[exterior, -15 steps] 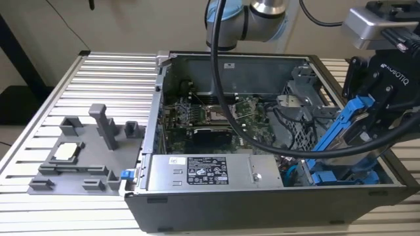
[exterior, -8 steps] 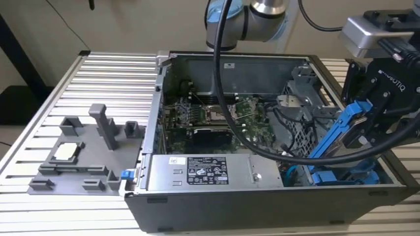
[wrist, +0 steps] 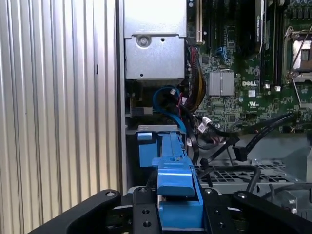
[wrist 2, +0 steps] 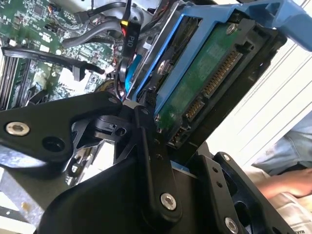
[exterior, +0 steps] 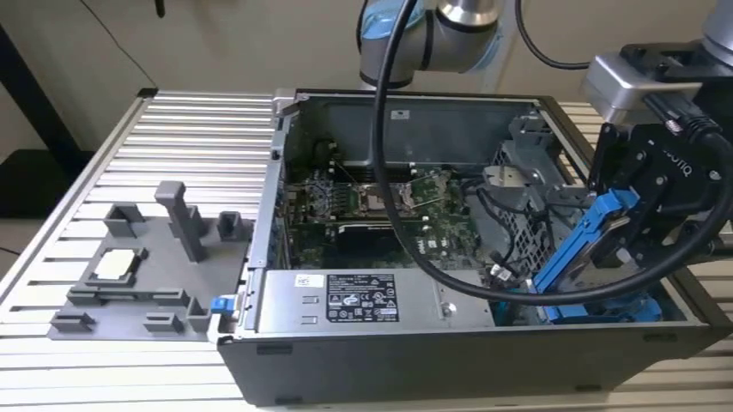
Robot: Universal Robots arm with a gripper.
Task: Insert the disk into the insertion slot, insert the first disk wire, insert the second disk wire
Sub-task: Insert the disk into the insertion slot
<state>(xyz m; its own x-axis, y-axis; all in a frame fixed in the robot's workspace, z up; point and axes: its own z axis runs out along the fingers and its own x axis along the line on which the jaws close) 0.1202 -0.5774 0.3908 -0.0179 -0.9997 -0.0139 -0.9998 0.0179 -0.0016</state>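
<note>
I had the gripper (exterior: 627, 230) clamped on the disk (exterior: 578, 249), its black fingers (wrist: 145, 210) pressed against either side of the blue carrier in the first wrist view. The disk hung from the tool at a steep tilt. Its upper end was between the fingers and its lower end was down inside the open computer case (exterior: 458, 369), on the exterior view's right. The insertion slot (exterior: 619, 311), with its blue rails, lay directly below the tool. The disk's low end was close to those rails and not lying flat in the bay, though I could not tell whether the two touched. In the second wrist view the disk (wrist 2: 204, 83) showed its green circuit-board face and an exposed row of connector pins, just past the gripper (wrist 2: 178, 139). Ahead of the gripper (wrist: 178, 204) in the first wrist view, beyond the carrier's end tab (wrist: 175, 180), black cables (wrist: 263, 127) lay loose across the green motherboard (wrist: 234, 97). The silver power-supply box (exterior: 343, 300) was well away from the tool towards the exterior view's left, inside the same case. Further that way, on the slatted table (exterior: 172, 129), stood a grey fixture plate (exterior: 149, 266). A person's arm (wrist 2: 285, 184) showed beside the gripper's body.
</note>
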